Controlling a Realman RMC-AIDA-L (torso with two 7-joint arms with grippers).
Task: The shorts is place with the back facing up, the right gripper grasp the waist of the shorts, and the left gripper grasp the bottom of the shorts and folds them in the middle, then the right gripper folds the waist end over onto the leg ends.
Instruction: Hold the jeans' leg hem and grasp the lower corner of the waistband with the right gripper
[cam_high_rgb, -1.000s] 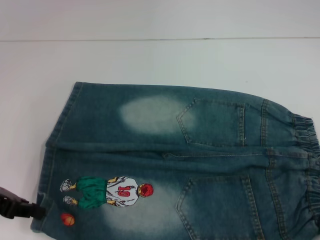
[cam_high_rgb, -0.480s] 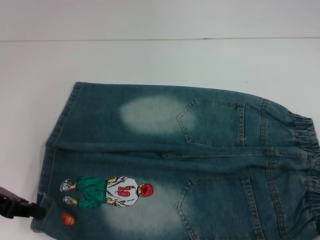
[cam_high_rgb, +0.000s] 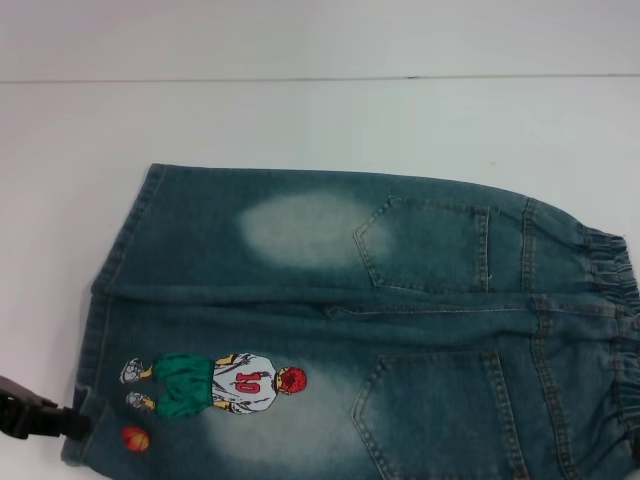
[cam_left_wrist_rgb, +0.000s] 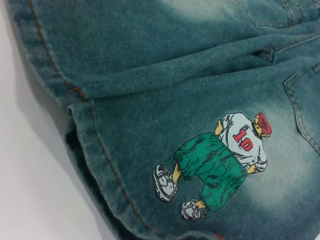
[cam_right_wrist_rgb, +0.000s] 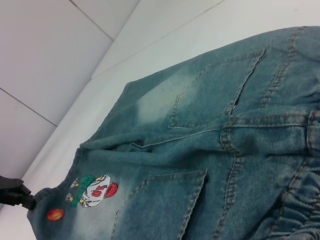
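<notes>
White surface (cam_high_rgb: 320, 120), wall behind it. Shorts (cam_high_rgb: 400, 300) lie flat, back up, long axis running across the robot's front: leg hems (cam_high_rgb: 105, 300) toward its left, elastic waistband (cam_high_rgb: 620, 330) toward its right.

Nearest row: left gripper (cam_high_rgb: 72, 424) sits at the near corner of the near leg hem, just beside the orange ball print (cam_high_rgb: 135, 438). Its tip touches or is into the hem edge. Jaws look clamped on the hem fabric, but the contact is small in the head view, so that's a judgement; the right wrist view shows the same black tip at that corner.

Next out: cartoon player with the number 10 (cam_left_wrist_rgb: 220, 165), then the two back pockets (cam_high_rgb: 430, 245), then the far leg with a pale faded patch (cam_high_rgb: 300, 225).

Right gripper isn't visible in any view. Its wrist camera looks at the waistband from close by, so that arm is probably near the waist, jaw state unknown.

Key relation: hem at the left arm, waist at the right arm. The first fold runs along the long axis, so the near edge should travel toward the far edge.
</notes>
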